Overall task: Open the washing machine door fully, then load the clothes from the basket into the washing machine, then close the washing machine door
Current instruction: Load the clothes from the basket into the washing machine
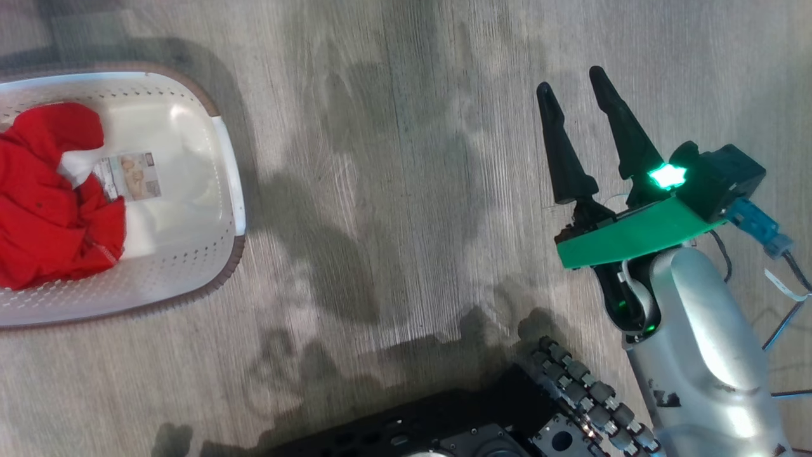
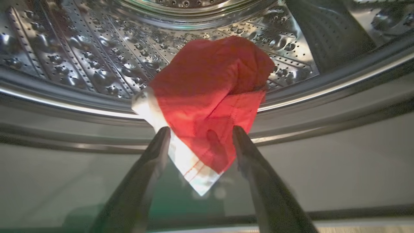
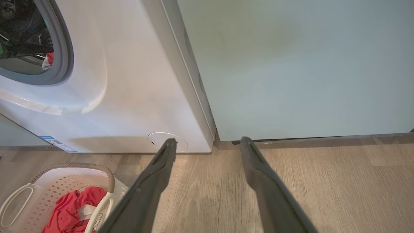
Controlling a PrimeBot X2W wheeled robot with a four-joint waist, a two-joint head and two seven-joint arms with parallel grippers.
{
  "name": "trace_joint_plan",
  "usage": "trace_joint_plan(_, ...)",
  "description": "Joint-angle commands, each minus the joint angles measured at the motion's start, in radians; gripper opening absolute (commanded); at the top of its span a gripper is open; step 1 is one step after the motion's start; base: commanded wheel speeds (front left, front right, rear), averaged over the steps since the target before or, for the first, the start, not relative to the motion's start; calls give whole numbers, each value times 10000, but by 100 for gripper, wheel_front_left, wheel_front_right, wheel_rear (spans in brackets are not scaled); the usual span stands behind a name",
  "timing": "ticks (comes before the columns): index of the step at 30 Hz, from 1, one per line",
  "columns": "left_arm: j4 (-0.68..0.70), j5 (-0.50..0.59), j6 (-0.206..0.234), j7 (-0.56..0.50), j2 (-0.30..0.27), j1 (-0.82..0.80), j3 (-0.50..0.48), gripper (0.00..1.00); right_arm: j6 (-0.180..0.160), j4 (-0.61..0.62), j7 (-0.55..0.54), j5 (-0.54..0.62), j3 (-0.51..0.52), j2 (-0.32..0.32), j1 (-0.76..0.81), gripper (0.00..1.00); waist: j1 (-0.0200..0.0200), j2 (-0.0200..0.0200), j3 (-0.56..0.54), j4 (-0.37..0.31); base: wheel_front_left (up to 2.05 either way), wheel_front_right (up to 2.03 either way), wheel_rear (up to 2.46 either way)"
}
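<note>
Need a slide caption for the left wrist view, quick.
Open left hand facing a red garment that lies in the washing machine drum, one corner hanging over its rim.

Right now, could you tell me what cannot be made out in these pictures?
Head view: the basket and its red clothes are cut off by the left edge, hiding how much remains.
Head view: the label is too small to read.
Left wrist view: whether the open left claw touches the red garment on the drum lip; glare washes out its near corner.
</note>
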State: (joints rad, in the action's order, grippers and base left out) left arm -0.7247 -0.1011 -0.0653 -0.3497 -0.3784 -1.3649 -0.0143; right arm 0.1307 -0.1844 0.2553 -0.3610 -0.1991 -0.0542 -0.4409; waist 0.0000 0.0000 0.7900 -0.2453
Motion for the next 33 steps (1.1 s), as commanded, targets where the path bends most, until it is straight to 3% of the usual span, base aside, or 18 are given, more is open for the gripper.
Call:
trace_joint_plan(1, 264, 108, 70, 20, -581, -344, -33, 100, 0, 260, 65, -58, -202, 40, 138, 100, 0, 0, 28, -19, 0, 0, 0)
trace_joint_plan(19, -1986, 544, 370, -614, -780, -1628, 675, 100, 0, 234, 65, -320, -661, 40, 52, 100, 0, 0, 329, -287, 0, 0, 0)
trace_joint_plan(20, -2159, 454, 282, -747, -720, -1676, 690, 0, 0, 224, 65, -332, -660, 40, 66, 100, 0, 0, 311, -292, 0, 0, 0)
trace_joint_plan(24, -2217, 386, 230, -565, -694, -1781, 753, 0, 0, 230, 65, -329, -681, 40, 70, 100, 0, 0, 289, -286, 0, 0, 0)
trace_joint_plan(33, -2043, 231, 295, 1114, -696, -2143, 769, 0, 0, 215, 65, -315, -786, 40, 130, 100, 0, 0, 275, -329, 0, 0, 0)
